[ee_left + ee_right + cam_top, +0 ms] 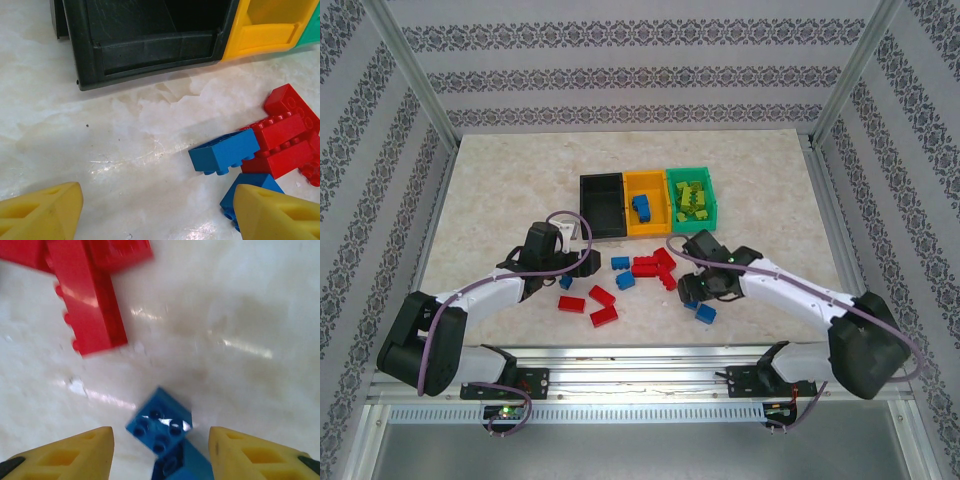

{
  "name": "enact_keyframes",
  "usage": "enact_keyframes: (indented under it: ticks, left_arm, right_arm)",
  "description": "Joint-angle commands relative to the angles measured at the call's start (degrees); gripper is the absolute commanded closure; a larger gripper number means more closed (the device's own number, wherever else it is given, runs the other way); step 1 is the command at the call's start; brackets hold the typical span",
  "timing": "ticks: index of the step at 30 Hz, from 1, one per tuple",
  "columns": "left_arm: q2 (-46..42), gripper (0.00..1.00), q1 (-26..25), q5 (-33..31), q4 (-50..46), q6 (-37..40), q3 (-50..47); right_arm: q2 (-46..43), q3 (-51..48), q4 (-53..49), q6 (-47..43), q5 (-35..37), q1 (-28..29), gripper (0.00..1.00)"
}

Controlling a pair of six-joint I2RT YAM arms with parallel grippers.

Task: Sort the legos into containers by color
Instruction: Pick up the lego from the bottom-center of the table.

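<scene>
left end effector (157,200) released, empty, near blue studded plastic brick (225,152) on pale marbled desk (100,140) | right end effector (161,440) released, set either side of second blue brick (160,424), likely to close on it | destination likely orange-yellow plastic bin (631,215), already holding blue

**Camera set-up: three views**

Top external: high behind the arm bases (510,383), facing down and far over the whole worktop (500,180). Left wrist: low, close, facing far past its yellow fingers (40,210) to the black bin (150,45). Right wrist: very close, facing down onto the worktop. Shared by all: the red legos (653,266).
</scene>
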Motion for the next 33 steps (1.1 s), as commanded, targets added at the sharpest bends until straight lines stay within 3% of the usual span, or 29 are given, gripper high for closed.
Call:
enact_keyframes:
  ticks: [1, 12, 25, 33]
  left_arm:
    - [0.34, 0.21, 0.59, 1.02, 2.02, -0.71, 1.06]
    - [0.21, 0.21, 0.55, 1.24, 2.03, -0.83, 0.95]
    - [0.10, 0.21, 0.60, 1.32, 1.84, -0.80, 1.12]
    - [-0.59, 0.21, 0.59, 1.19, 1.43, -0.69, 1.12]
  right_arm:
    - [-2.78, -3.13, -1.88, 4.98, 0.31, 1.02, 0.46]
    - [4.53, 1.33, -0.80, 3.23, 1.63, 3.82, 0.44]
    - [16.32, 10.72, -10.97, -3.54, 12.75, 7.82, 0.42]
    - [22.43, 10.78, -8.22, -3.32, 7.96, 8.28, 0.42]
